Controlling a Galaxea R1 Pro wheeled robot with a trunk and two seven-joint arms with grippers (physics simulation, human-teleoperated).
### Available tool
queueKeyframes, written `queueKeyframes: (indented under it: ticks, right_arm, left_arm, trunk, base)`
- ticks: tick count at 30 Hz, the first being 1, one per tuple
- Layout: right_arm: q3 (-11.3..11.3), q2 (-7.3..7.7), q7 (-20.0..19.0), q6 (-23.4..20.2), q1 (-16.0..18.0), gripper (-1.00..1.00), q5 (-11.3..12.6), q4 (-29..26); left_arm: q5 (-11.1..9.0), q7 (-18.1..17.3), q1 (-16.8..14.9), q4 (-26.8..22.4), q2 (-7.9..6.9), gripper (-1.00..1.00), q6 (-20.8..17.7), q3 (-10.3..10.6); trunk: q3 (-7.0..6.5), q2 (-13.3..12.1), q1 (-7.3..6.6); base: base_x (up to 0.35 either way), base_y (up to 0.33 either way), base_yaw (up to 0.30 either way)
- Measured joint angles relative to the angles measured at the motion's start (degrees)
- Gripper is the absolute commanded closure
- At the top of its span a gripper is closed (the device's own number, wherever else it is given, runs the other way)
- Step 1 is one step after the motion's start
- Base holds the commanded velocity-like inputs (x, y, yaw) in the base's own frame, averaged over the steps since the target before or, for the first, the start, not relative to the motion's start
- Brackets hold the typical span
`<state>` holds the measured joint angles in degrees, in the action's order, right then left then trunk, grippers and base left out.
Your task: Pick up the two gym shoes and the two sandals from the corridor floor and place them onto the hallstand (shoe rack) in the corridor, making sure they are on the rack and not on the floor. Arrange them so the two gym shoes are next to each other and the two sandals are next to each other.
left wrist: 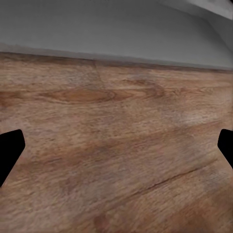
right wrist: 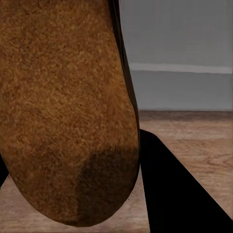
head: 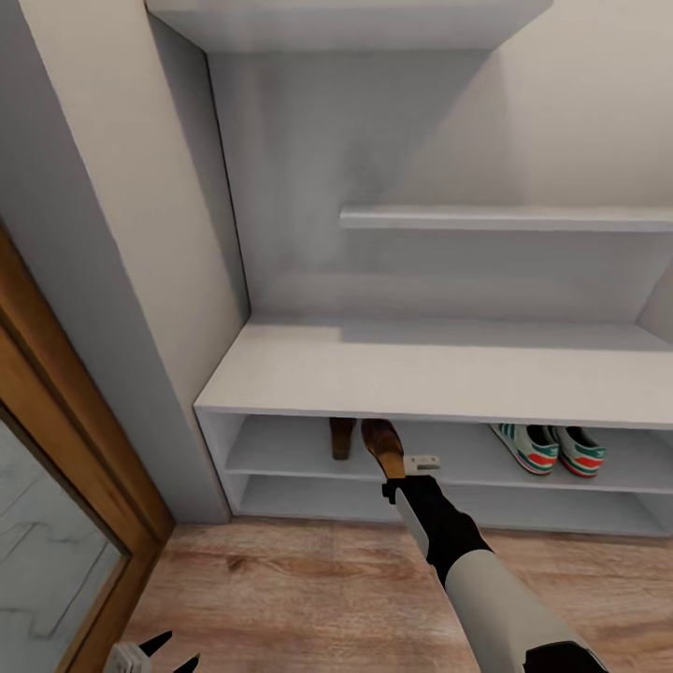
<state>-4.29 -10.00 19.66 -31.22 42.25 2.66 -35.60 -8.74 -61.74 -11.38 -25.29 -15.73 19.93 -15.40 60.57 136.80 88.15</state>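
Two gym shoes sit on the grey hallstand above plank floor

Hidden/cut-off items, per view:
- Sandals: fwd ends of both under hallstand bench top; the one I hold covers my right gripper fingertips.
- Gym shoes: toes under same top.
- My left gripper: cut by head view's bottom edge; grip unclear.
- Hallstand: right end cropped.
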Motion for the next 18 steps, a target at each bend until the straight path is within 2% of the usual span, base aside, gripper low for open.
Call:
queueKeyframes:
  ticks: [6, 11, 18]
  right_arm:
    - [0.1, 0.0, 0.0, 0.0, 0.0, 1.0, 0.0, 0.1]
    - [0.1, 0.0, 0.0, -0.1, 0.0, 1.0, 0.0, 0.1]
    - [0.1, 0.0, -0.1, -0.1, 0.0, 1.0, 0.0, 0.0]
  left_arm:
    - [0.0, 0.0, 0.0, 0.0, 0.0, -1.0, 0.0, 0.0]
    - [0.0, 0.0, 0.0, 0.0, 0.0, -1.0, 0.0, 0.0]
    - [0.0, 0.0, 0.0, -0.2, 0.0, -1.0, 0.0, 0.0]
  trunk:
    - [0.0, 0.0, 0.02]
    - [0.0, 0.0, 0.01]
    - [0.0, 0.0, 0.02]
  base:
    - [0.04, 0.0, 0.0]
    - [0.145, 0.0, 0.0]
    - [0.026, 0.0, 0.0]
